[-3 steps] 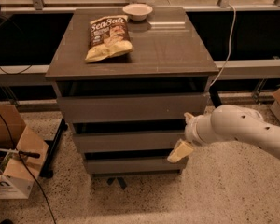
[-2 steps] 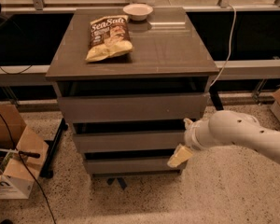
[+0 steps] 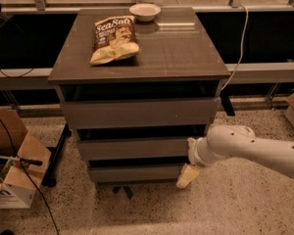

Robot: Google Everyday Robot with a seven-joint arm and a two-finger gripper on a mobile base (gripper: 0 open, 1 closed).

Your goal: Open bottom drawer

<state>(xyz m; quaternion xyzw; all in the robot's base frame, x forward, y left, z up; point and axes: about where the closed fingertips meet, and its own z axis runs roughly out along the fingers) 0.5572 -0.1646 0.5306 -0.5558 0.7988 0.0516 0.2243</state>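
Since a second ago the arm (image 3: 250,148) has sunk and slid a little left, so the end effector (image 3: 187,175) has come down from the height of the middle drawer (image 3: 137,147) to the right end of the bottom drawer (image 3: 137,173). It hangs just above the floor with its pale tip at, or just beside, that drawer's right edge. I cannot tell whether it is touching, but it is wide apart, though only one cream part shows. The bottom drawer sits lowest in the stack, with its plain front facing me and a dark gap above it. None of its inner floor shows, so I judge it not yet pulled out, and nothing on the bench has shifted. To me the drop reads as the approach being nearly done. What remains is to hook the front's upper or side edge and draw it straight toward me. With no handle, a slip off that edge is the main risk. Off to my left a box (image 3: 14,180) stands on the floor, well apart. Above is the top drawer (image 3: 139,112), and further back the bench (image 3: 181,48) carries a chip bag (image 3: 114,39) and, at its far edge, a bowl (image 3: 145,11).
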